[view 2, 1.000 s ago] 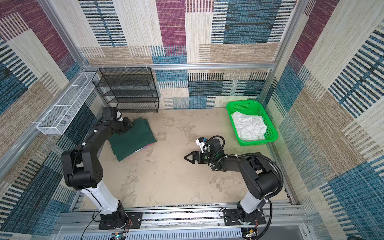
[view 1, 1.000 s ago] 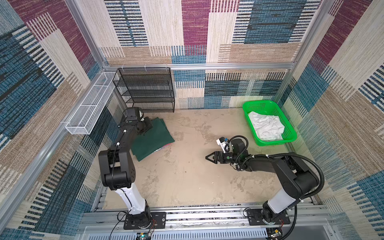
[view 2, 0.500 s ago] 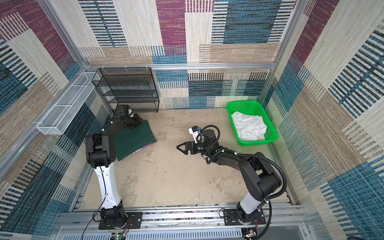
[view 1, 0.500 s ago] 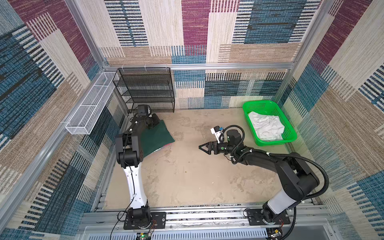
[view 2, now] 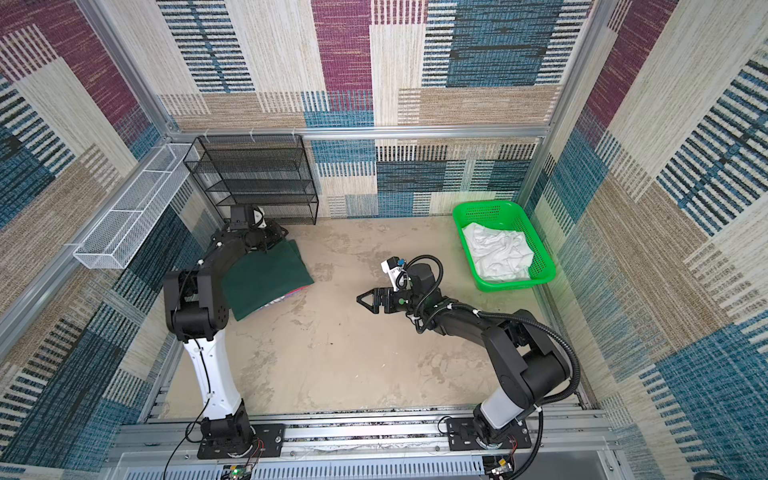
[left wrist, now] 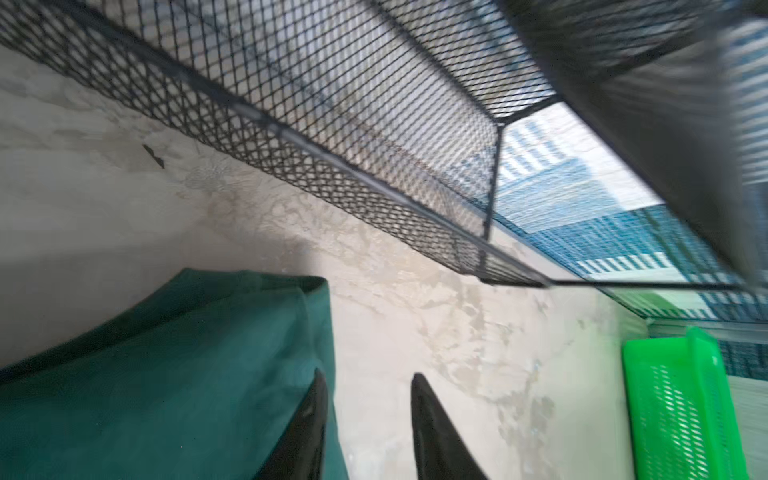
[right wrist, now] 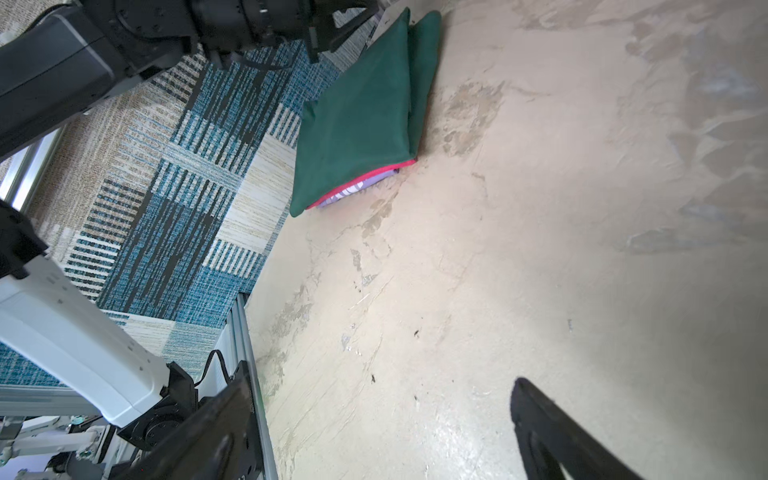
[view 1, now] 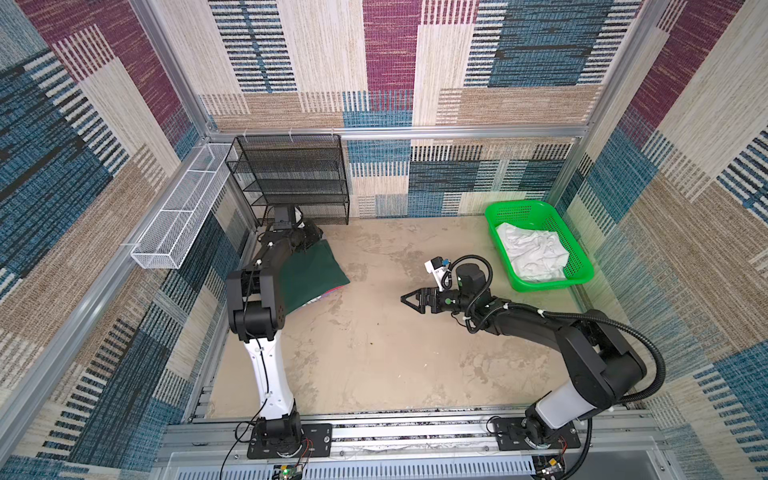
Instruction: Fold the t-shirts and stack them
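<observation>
A folded dark green t-shirt [view 1: 309, 274] [view 2: 266, 276] [right wrist: 357, 120] lies on the floor at the back left. It lies on top of a magenta-pink t-shirt [right wrist: 361, 178] [view 2: 291, 296], of which only an edge shows. My left gripper [view 1: 315, 234] [view 2: 279, 232] [left wrist: 368, 376] hovers at the green shirt's far corner [left wrist: 166, 374], beside the shelf. Its jaws stand apart with bare floor between them, and one finger overlaps the cloth's edge. My right gripper [view 1: 409, 299] [view 2: 363, 301] [right wrist: 380, 384] is wide open and empty over the mid floor, pointing at the stack.
A black mesh shelf rack [view 1: 291, 178] [left wrist: 332, 124] stands against the back wall, just behind the left gripper. A bright green plastic basket [view 1: 540, 286] [view 2: 511, 284] [left wrist: 673, 415] at the back right holds white cloth [view 1: 532, 257]. A white wire tray [view 1: 178, 224] hangs on the left wall.
The left arm has swung its elbow inward and its gripper has slid right along the green shirt's far edge. The right gripper has moved left and slightly back, still wide open.
</observation>
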